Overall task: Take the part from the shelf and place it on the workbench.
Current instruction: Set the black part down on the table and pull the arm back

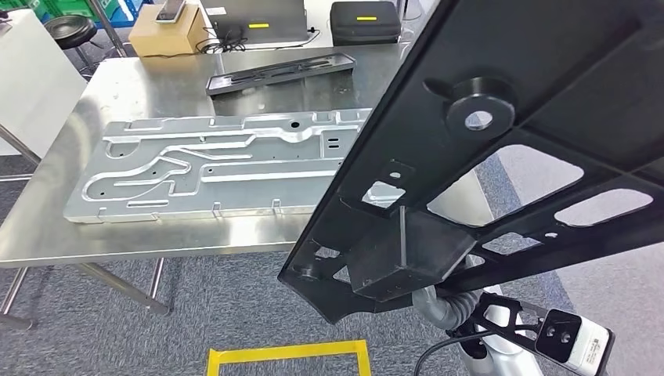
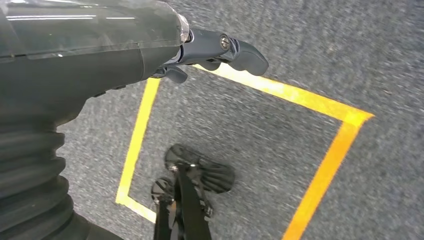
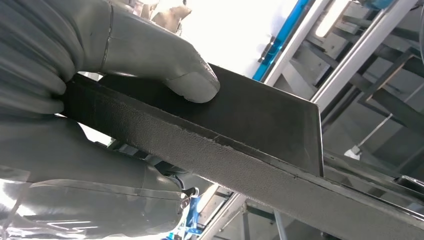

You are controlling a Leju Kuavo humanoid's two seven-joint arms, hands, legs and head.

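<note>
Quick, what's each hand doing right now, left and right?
Left hand: holds nothing, fingers open, hanging over the floor.
Right hand: grips the black part, thumb pressed on it.

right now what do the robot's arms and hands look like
The left hand has dark grey fingers with a small screw at a knuckle, behind a glossy dark shell and a grey ribbed cover. The right hand is covered in smooth light grey, with a thick grey thumb. In the head view the right arm is silver, with a grey ribbed hose, a black cable and a white camera box.
</note>
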